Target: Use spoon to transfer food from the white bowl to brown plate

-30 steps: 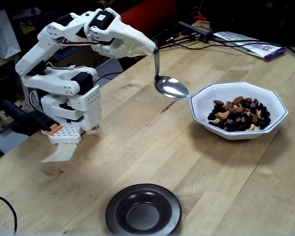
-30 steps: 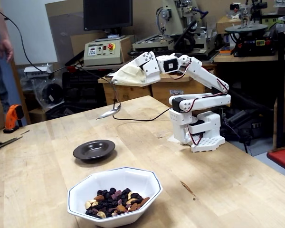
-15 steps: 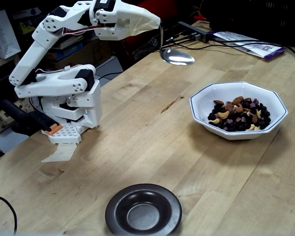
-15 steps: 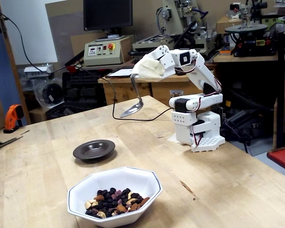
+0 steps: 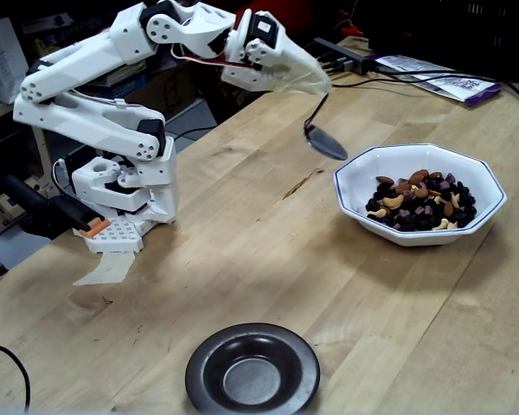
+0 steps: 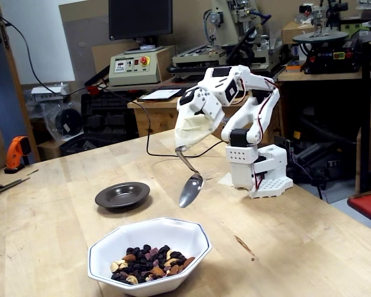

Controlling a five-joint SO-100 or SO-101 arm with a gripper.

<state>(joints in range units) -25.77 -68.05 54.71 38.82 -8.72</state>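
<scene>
Spoon (image 5: 325, 143) hangs empty beside white bowl (image 5: 363, 169).

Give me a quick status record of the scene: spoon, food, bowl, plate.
spoon: fixed to the arm's tip in place of an end effector, raised off the table, angled down toward the bowl, looks empty
food: all in the white bowl
white bowl: on the table, upright
brown plate: empty, apart from the bowl
transfer: no scoop taken yet

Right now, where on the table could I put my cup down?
Bare wood lies between the brown plate and the white bowl, and between plate and arm base. It's crowded near the bowl's rim, where the spoon hovers.
</scene>
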